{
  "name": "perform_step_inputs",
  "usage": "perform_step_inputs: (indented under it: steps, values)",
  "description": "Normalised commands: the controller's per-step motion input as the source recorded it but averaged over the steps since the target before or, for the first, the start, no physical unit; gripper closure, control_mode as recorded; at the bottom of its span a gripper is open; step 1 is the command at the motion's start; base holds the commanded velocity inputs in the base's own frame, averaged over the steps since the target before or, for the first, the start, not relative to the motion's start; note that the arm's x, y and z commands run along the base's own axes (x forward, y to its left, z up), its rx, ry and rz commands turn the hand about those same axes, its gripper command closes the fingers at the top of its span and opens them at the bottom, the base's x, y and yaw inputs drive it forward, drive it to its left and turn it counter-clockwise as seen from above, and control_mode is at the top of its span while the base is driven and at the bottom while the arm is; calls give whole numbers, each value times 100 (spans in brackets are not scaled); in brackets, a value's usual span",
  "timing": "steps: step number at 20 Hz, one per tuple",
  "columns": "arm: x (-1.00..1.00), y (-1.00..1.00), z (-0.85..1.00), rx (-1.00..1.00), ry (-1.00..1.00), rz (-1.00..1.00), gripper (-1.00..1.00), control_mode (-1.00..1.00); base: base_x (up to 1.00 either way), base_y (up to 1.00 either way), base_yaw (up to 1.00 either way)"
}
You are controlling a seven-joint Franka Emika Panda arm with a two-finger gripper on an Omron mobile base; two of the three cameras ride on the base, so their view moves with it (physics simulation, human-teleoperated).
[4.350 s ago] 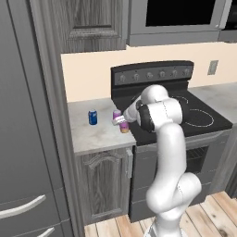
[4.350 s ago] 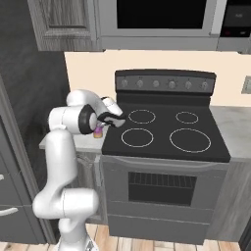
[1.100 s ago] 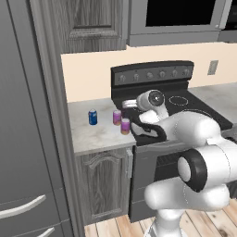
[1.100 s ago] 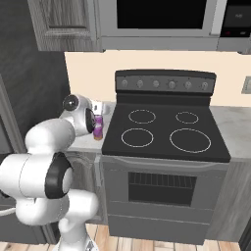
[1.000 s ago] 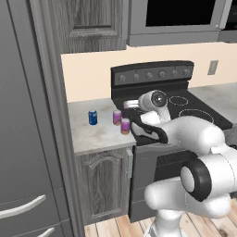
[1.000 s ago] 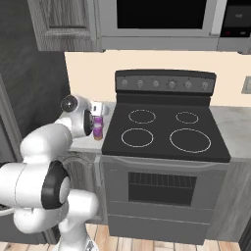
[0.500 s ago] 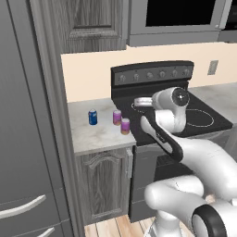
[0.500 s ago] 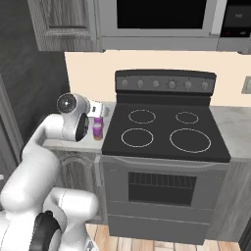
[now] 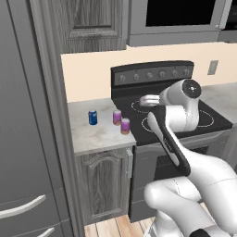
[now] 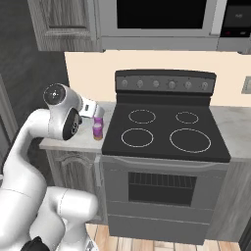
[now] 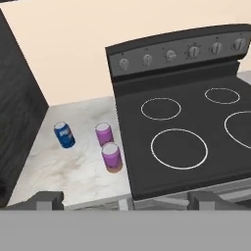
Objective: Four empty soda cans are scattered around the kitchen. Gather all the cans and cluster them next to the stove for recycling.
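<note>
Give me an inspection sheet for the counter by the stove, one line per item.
Surface: marble counter left of the stove.
Job's things: blue can and two purple cans upright on the counter; the purple pair sits nearest the stove, the blue one apart to their left. Red can: nothing seen.
Clutter: nothing seen.
Grippers: gripper open, holding nothing, above the counter's front edge.
Cables: nothing seen.
Surroundings: grey cabinets, microwave above the stove, wall outlet.

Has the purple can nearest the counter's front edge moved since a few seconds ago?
No. The front purple can stands at the stove's left edge as before.
</note>
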Motion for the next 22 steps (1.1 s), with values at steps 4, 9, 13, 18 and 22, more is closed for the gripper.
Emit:
perform_step_inputs:
  steps: [4,9,13,18,22]
  values:
    - [-50,0,28,0,15,-5,-100,-100,0,0,0]
    - [-52,0,7,0,10,-3,-100,-100,0,0,0]
    - [-47,0,0,0,2,0,-100,-100,0,0,0]
    - [-38,0,0,0,0,0,-100,-100,0,0,0]
    - [-20,0,0,0,-1,0,-100,-100,0,0,0]
